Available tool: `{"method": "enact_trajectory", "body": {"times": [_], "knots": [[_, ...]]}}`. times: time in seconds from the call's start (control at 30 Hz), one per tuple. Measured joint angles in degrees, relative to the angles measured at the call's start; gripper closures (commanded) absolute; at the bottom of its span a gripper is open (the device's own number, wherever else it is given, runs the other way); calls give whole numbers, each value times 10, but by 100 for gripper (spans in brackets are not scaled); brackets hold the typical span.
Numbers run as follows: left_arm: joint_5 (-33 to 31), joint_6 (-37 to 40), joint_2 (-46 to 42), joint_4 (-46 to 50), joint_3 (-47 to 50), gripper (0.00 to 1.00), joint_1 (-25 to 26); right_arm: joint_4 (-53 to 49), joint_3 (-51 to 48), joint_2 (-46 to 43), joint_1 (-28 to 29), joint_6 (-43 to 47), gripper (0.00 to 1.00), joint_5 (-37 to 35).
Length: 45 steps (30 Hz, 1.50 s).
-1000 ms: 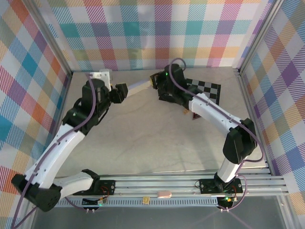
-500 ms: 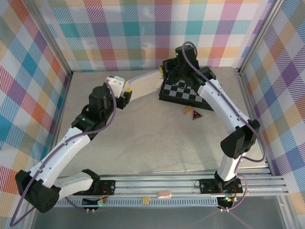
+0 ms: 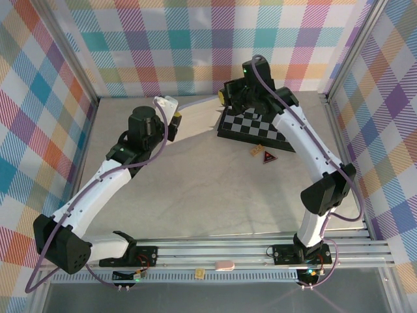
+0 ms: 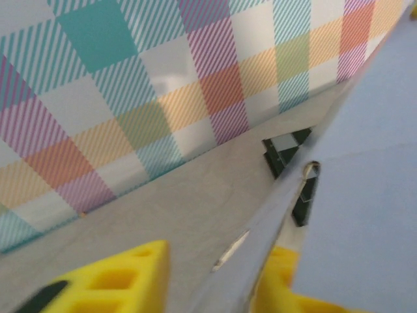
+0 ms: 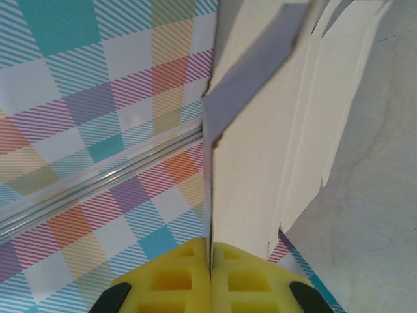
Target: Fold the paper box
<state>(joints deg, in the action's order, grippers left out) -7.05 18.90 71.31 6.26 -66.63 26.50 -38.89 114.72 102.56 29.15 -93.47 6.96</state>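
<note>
Our right gripper (image 5: 210, 257) has its yellow pads pressed flat together on one edge of the paper box (image 5: 260, 130), and the whitish inner face and die-cut flaps rise away from the pinch. Our left gripper (image 4: 208, 287) has the opposite edge of the paper box (image 4: 365, 195) running between its fingers (image 4: 117, 277). One pad seems to touch the card, while a sliver of worktop shows beside the other, so we cannot tell whether that side is truly clamped.

From above, the left gripper (image 3: 174, 119) and right gripper (image 3: 225, 98) hold the paper box (image 3: 199, 116) between them. It sits at the back of the worktop (image 3: 195, 189), just in front of the plaid wall (image 3: 215, 39), and it is not yet a box. The checkerboard (image 3: 257, 125) lies just beside its right end.

We judge the left side to be the weak point. If that side has no real bite, any pull from the right arm would draw the edge out and leave the sheet hanging from one corner. If both sides are clamped and the arms move apart or twist, the thin card could tear at a slot or crease away from its score lines. A drooping flap could also snag on the checkerboard or brush the wall.
</note>
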Motion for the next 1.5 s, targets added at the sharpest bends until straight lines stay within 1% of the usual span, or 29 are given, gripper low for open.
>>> {"method": "enact_trajectory", "body": {"times": [0.07,0.1,0.2,0.23,0.33,0.43,0.5,0.63,0.7,0.77,0.83,0.93,1.0,1.1,1.17,1.33,1.5], "knots": [[11,2,1,13,-9,100,2,3,0,0,-1,-1,100,4],[15,0,1,23,-13,100,2,7,0,0,-2,-1,96,7],[21,-14,1,45,-24,100,4,30,1,2,-10,10,60,28],[21,-22,1,52,-28,100,3,35,3,2,-14,17,51,31],[25,-50,-4,76,-48,100,-1,35,23,2,-22,56,34,21],[68,-90,-8,117,-92,100,-16,35,30,-17,-25,98,26,-17],[109,-116,-7,141,-128,100,-32,31,30,-42,-26,122,24,-48],[181,-158,10,179,-188,100,-54,24,25,-115,-26,154,24,-109],[202,-172,31,197,-201,100,-57,17,22,-146,-25,156,24,-128],[213,-181,60,218,-204,100,-57,5,19,-172,-19,155,25,-152],[216,-191,96,243,-200,100,-57,-11,3,-191,1,145,25,-187],[214,-208,134,257,-173,100,-57,-23,-63,-216,47,123,27,-228],[213,-223,141,251,-141,100,-57,-26,-113,-219,66,99,29,-233],[210,-242,141,235,-87,100,-49,-20,-180,-202,74,63,32,-223],[209,-248,141,224,-59,100,-44,-19,-194,-171,74,47,33,-212],[206,-247,141,203,-29,100,-26,-4,-181,-88,73,26,32,-182],[204,-225,136,187,-7,100,-26,-5,-123,-30,71,19,31,-153]]}}
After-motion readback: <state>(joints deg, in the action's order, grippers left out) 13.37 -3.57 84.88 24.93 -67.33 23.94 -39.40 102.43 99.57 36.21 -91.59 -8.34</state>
